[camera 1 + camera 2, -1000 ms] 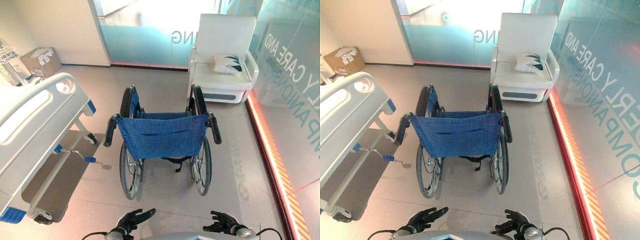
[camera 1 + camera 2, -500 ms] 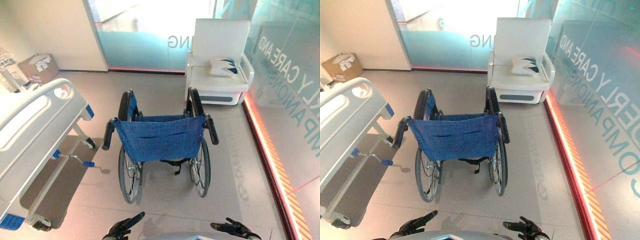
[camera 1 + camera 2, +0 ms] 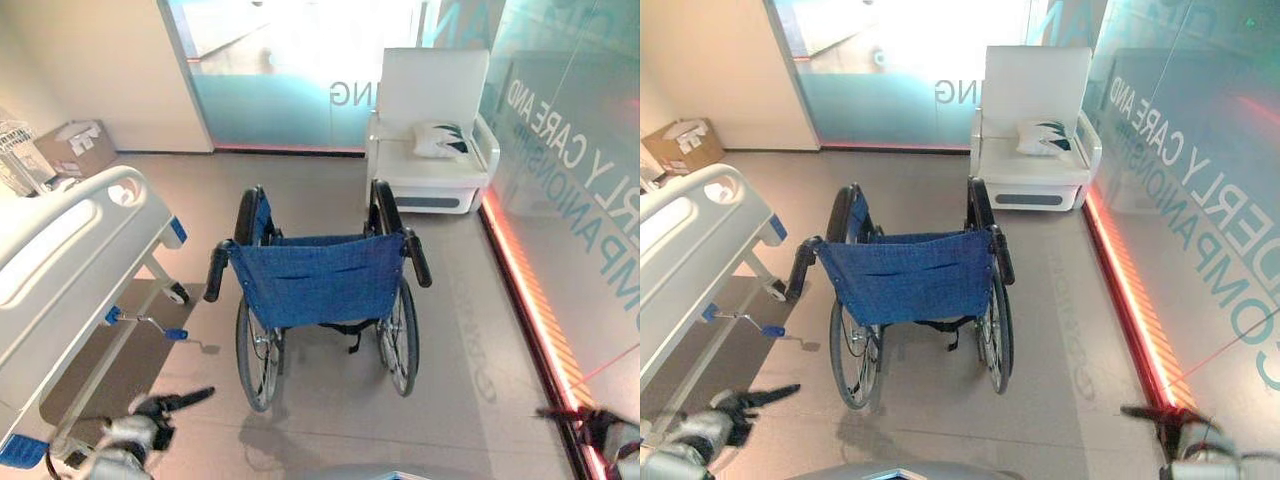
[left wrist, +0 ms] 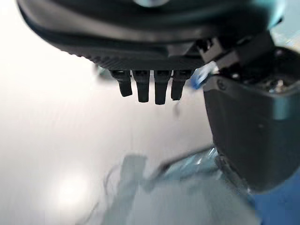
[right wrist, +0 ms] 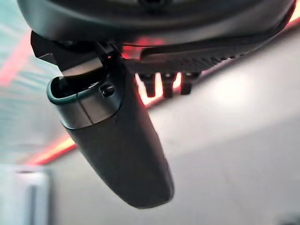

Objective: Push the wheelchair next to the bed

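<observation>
— Left eye view: where does the wheelchair (image 3: 322,290) stand?

— In the middle of the floor (image 3: 480,340), its blue fabric back turned to the near side and both black push handles free. The bed (image 3: 70,250) is to its left with a gap of floor between them, and the white armchair (image 3: 430,130) with a cushion (image 3: 440,138) sits beyond it at the far right, by the glass wall (image 3: 580,150).

— And the left hand (image 3: 160,408)?

— Low at the near left, in front of the bed's near end, well apart from the wheelchair. Its fingers stretch out straight toward the right, and its wrist view shows the fingers (image 4: 140,89) in a straight row with nothing in them.

— The right hand (image 3: 585,420)?

— At the near right edge, beside the red strip along the glass wall, also well apart from the wheelchair. Its wrist view shows the fingers (image 5: 161,82) extended and the thumb sticking out, released, grasping nothing.

— Anything else?

— A cardboard box (image 3: 72,145) against the far left wall.
</observation>
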